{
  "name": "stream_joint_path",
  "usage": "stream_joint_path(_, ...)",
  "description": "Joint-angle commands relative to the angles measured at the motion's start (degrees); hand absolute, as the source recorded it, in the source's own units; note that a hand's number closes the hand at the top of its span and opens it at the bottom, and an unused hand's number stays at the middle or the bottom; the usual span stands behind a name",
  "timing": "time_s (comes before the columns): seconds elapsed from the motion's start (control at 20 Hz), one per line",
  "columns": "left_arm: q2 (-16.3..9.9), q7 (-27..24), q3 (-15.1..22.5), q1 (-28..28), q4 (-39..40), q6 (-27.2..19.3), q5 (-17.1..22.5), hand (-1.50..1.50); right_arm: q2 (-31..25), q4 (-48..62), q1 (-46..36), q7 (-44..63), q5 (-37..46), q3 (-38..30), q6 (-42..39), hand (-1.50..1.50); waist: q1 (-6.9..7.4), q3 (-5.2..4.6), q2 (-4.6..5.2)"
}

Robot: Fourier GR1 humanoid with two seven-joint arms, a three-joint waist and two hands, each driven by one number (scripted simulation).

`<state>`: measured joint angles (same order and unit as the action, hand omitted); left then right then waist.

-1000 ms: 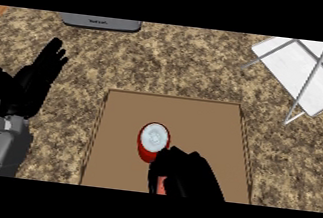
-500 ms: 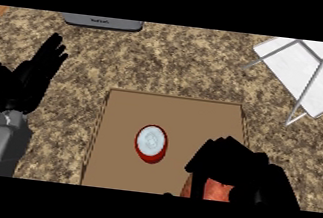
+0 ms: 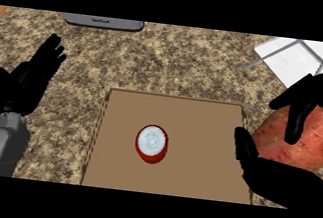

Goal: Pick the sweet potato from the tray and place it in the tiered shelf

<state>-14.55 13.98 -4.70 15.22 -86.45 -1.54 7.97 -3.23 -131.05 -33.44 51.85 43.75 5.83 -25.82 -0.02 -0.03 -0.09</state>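
Observation:
A reddish sweet potato (image 3: 302, 139) is held up close to the view at the right, past the right edge of the brown tray (image 3: 186, 114). My right hand (image 3: 293, 184) is curled round it, thumb below and fingers (image 3: 297, 119) over its top. The white tiered shelf (image 3: 297, 56) with grey wire legs stands at the upper right, beyond the potato. My left hand (image 3: 30, 78) rests open at the left edge, fingers up.
A red-rimmed round item with a white face (image 3: 151, 142) lies in the middle of the tray. A grey flat device (image 3: 104, 22) sits at the counter's far edge. Speckled counter surrounds the tray.
My right hand has lifted the sweet potato off the tray and carried it right and up toward the shelf. The left hand has not moved.

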Motion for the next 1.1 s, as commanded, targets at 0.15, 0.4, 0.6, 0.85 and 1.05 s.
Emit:
stream_joint_path(0.15, 0.6, -3.4, -0.2, -1.2, 1.6, 1.0, -0.6, 0.0, -9.3, 2.0, -2.8, 0.9, -10.9, -18.4, -7.5, 1.5, -0.52, 0.02, -0.04)
stream_joint_path(0.4, -0.5, -1.7, -2.0, 0.0, 2.5, 2.7, 1.5, 0.0, -14.3, 15.3, -5.0, -8.1, -17.3, -30.7, -2.9, 1.5, 0.01, 0.05, 0.15)
stream_joint_path(0.6, 1.2, -1.8, -0.4, -1.9, 0.9, 1.2, -0.8, 0.0, -19.1, 22.1, -3.1, -15.0, -17.4, -33.6, -0.9, 1.5, 0.13, 0.04, 0.13)
stream_joint_path(0.85, 1.5, 0.9, -0.1, -0.1, -1.6, -0.2, -1.9, 0.0, -24.5, 27.5, -0.8, -21.4, -22.9, -39.5, -1.5, 1.5, -0.04, 0.04, 0.07)
stream_joint_path(1.05, 1.9, 2.6, -0.1, -0.2, -3.1, -0.6, -2.0, 0.0, -25.3, 34.4, 4.7, -31.9, -20.9, -39.4, 2.0, 1.5, 0.02, 0.06, 0.14)
